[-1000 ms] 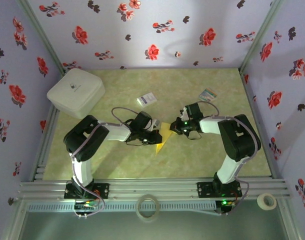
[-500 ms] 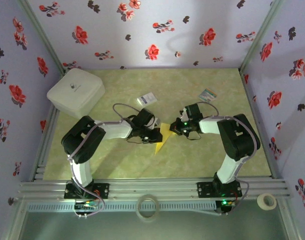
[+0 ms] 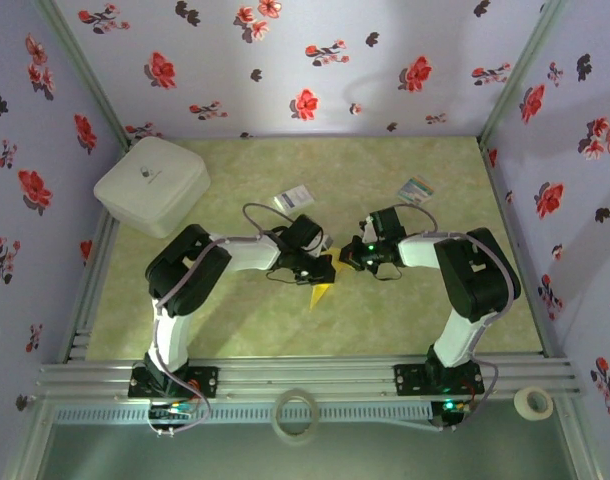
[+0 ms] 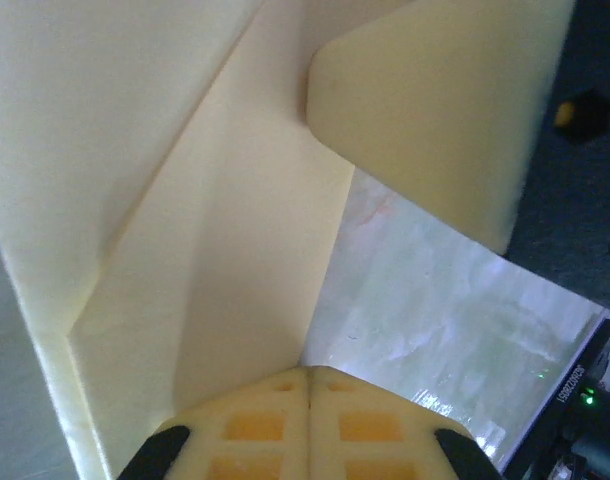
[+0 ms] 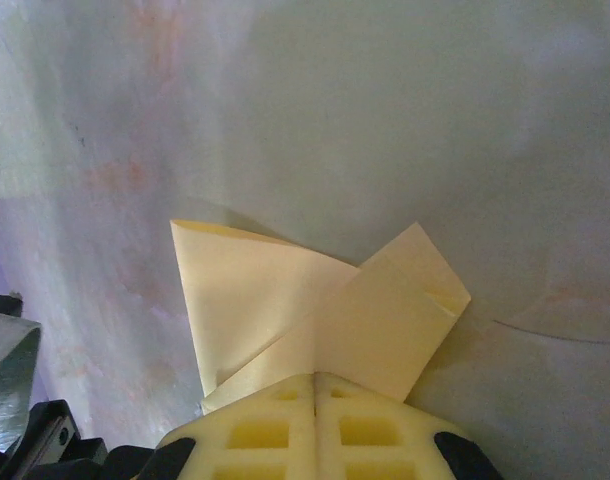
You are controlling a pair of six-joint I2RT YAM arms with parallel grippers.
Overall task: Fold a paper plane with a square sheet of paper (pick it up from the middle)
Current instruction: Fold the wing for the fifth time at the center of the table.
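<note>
Pressing jaws together, the left gripper and right gripper meet over the paper plane at the middle of the table, its long axis running from between them toward the near edge, the left one nearer its tip.

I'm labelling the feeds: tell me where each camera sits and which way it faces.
Top external: above and behind the bases, looking down on the table; both arms show, left gripper and right gripper close together.
Left wrist: on the left arm, looking along its shut fingers at the folded yellow paper.
Right wrist: on the right arm, looking past its shut fingers at that paper.
Shared: all see the paper.
</note>
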